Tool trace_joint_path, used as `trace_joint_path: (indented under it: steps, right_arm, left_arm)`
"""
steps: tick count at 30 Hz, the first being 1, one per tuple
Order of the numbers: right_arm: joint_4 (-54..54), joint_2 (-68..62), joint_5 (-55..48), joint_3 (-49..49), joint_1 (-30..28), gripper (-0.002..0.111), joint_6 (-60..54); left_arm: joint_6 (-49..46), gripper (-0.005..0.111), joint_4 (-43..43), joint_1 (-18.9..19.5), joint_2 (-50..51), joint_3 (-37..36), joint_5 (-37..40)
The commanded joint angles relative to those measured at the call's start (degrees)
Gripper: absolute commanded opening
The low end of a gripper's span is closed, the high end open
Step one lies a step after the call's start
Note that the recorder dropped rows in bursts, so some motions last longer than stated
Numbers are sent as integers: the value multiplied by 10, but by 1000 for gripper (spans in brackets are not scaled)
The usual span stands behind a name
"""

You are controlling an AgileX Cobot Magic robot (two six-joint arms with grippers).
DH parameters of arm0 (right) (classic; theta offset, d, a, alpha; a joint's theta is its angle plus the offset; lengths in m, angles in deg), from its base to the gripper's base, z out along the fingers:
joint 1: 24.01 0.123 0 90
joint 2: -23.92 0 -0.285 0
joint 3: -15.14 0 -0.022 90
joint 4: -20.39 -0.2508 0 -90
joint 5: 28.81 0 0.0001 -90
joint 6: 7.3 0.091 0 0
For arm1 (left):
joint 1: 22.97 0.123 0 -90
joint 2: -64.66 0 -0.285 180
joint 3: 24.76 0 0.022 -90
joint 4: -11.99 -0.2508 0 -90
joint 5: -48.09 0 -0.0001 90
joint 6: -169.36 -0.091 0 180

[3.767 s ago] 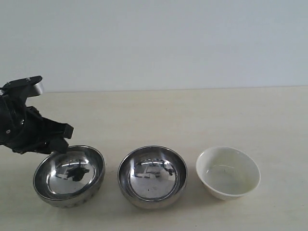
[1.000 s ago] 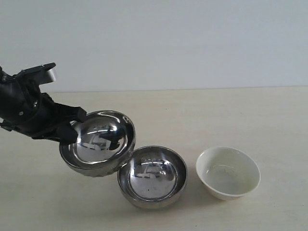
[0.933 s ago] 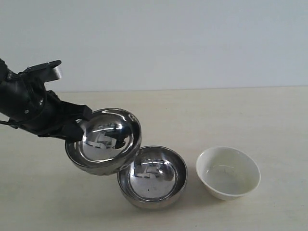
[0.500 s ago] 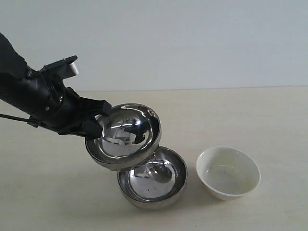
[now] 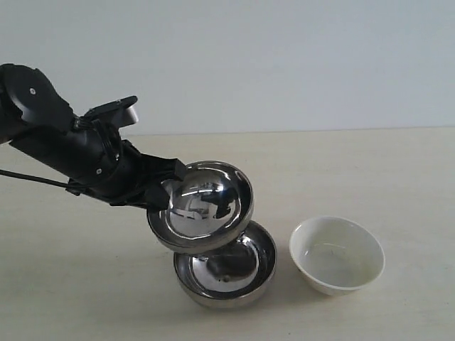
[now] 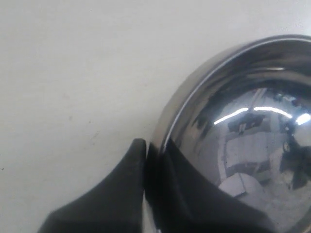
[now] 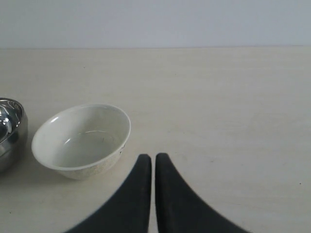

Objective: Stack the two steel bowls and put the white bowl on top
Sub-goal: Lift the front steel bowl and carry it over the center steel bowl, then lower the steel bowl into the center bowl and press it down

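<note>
My left gripper (image 5: 161, 197) is shut on the rim of one steel bowl (image 5: 204, 204), holding it tilted in the air just above the second steel bowl (image 5: 231, 275), which rests on the table. Up close, the left wrist view shows my left gripper (image 6: 151, 151) pinching the held bowl (image 6: 248, 131) by its rim. The white bowl (image 5: 337, 255) sits to the right of the steel bowls. In the right wrist view my right gripper (image 7: 153, 158) is shut and empty beside the white bowl (image 7: 82, 140). The right gripper is outside the exterior view.
The pale wooden table (image 5: 370, 163) runs back to a plain white wall (image 5: 284, 57). An edge of a steel bowl (image 7: 9, 131) shows in the right wrist view.
My left gripper took the left steel bowl by its rim, lifted it, and carried it to the right until it hangs over the middle steel bowl. The white bowl has not moved.
</note>
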Motion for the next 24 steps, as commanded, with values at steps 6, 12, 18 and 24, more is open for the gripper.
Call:
trace_joint_path:
  steps: [6, 12, 18, 24]
  right_arm:
    - [4, 3, 2, -3, -2, 0, 0]
    - [4, 3, 2, -3, -2, 0, 0]
    - [4, 3, 2, -3, -2, 0, 0]
    - [4, 3, 2, -3, -2, 0, 0]
  left_arm:
    - [7, 4, 9, -35, 30, 6, -10]
    - [7, 4, 9, -35, 31, 6, -5]
    - [7, 4, -16, -35, 38, 6, -2]
    - [5, 4, -18, -35, 50, 6, -2]
